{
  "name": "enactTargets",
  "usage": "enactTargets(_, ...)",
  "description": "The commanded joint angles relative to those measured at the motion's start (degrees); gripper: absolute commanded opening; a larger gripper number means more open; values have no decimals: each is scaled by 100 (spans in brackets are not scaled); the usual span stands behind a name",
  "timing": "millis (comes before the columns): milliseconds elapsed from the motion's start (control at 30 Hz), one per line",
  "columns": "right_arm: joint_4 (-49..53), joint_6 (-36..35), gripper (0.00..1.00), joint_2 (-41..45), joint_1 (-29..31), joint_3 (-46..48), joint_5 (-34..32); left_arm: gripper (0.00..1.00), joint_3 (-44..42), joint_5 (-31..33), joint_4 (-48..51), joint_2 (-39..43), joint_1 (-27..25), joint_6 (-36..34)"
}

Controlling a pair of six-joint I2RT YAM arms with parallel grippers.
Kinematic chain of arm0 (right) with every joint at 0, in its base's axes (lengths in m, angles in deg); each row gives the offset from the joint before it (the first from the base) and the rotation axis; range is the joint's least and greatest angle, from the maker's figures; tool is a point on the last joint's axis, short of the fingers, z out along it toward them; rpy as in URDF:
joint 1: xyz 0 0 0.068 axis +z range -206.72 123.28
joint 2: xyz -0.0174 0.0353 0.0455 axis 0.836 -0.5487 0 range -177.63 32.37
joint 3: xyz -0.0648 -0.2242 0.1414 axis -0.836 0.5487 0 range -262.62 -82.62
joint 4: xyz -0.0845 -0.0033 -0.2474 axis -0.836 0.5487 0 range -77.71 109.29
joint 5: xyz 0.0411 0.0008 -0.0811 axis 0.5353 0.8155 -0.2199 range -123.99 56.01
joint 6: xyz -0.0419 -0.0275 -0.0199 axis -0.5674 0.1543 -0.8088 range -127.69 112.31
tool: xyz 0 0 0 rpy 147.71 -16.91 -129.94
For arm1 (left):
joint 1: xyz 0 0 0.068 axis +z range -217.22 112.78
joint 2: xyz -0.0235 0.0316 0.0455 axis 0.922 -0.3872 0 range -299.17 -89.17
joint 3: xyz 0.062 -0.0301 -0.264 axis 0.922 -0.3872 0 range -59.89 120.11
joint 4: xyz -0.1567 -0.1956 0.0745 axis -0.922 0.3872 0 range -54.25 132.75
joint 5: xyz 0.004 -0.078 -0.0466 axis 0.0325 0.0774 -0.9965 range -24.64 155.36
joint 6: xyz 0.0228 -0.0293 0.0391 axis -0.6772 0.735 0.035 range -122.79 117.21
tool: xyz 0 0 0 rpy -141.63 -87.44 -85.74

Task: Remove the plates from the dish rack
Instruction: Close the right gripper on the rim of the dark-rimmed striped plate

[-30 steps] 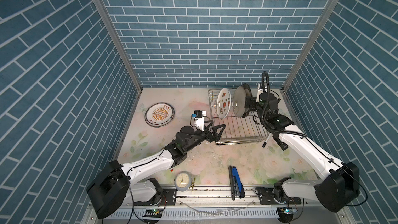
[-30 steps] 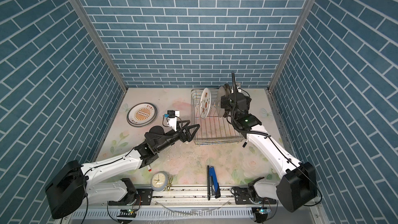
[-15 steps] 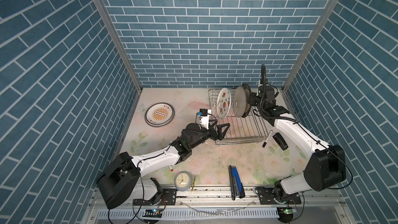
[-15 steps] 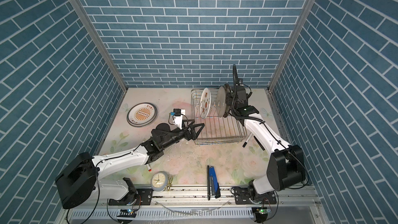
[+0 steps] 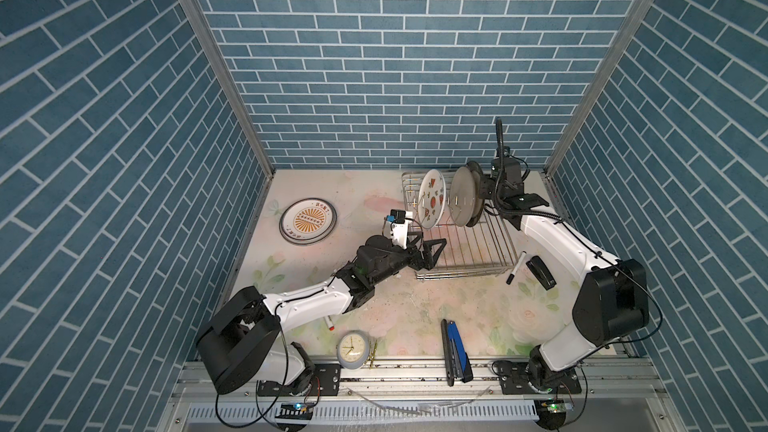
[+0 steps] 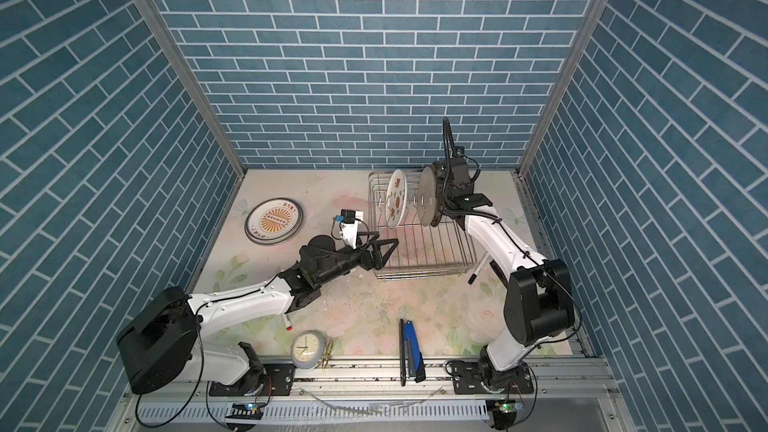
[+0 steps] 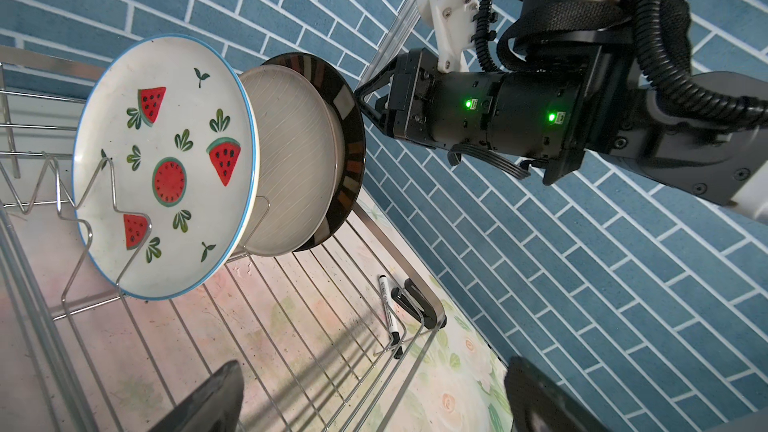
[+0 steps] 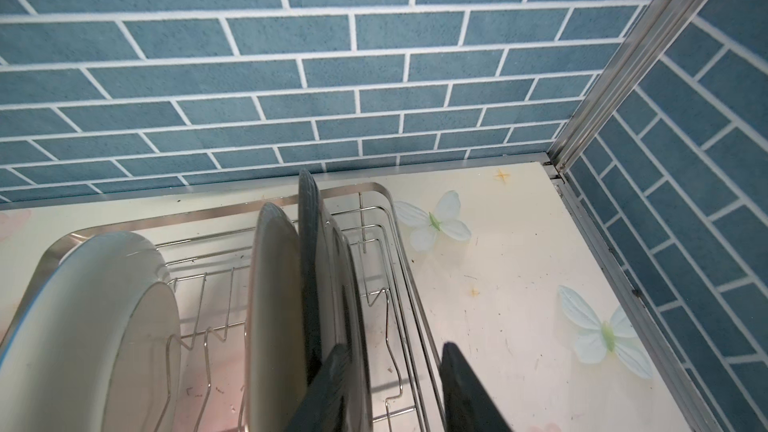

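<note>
Blue-brick cell (image 5: 374,56), floral desk (image 5: 365,205). Right end effector (image 8: 394,351) narrowed around dark-rimmed plate (image 7: 351,151) in dish rack (image 5: 469,251); gap retained, lift judged imminent. Left end effector (image 5: 428,243) advanced to rack, spread wide.

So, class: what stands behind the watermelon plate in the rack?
A ribbed grey plate, then a dark-rimmed plate. Much of each is covered by the one in front.

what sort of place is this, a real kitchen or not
Probably a robot test cell dressed as a kitchen: printed blue brick walls, two arms mounted on an aluminium rail, a wire dish rack on a floral tabletop.
</note>
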Motion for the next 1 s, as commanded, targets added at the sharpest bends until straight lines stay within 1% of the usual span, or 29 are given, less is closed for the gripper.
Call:
enactTargets(0,135,-46,36,-81,12,-238,-87,100,105,32,-3,141,-34,-48)
enactTargets(200,-165,123,46,412,12,118,-21,100,-4,107,-72,211,-33,-51)
enactTargets(333,-262,164,46,667,14,290,81,100,-58,161,-120,227,-33,-37)
enactTargets(433,-269,155,46,640,21,298,130,100,-97,196,-156,229,-33,-37)
enactTargets(500,-155,136,45,455,21,162,182,100,-93,199,-147,219,-33,-29)
enactTargets(633,-97,79,40,100,20,-66,615,100,-93,202,-154,206,-33,-22)
enactTargets(700,8,48,39,-83,16,-211,664,100,-76,206,-125,179,-33,-24)
enactTargets(767,164,28,37,-283,15,-411,572,100,-64,214,-110,150,-33,-33)
enactTargets(833,311,32,33,-469,21,-570,387,100,-75,230,-136,141,-33,-29)
enactTargets(967,416,22,19,-740,15,-742,114,100,-66,234,-132,127,-34,-42)
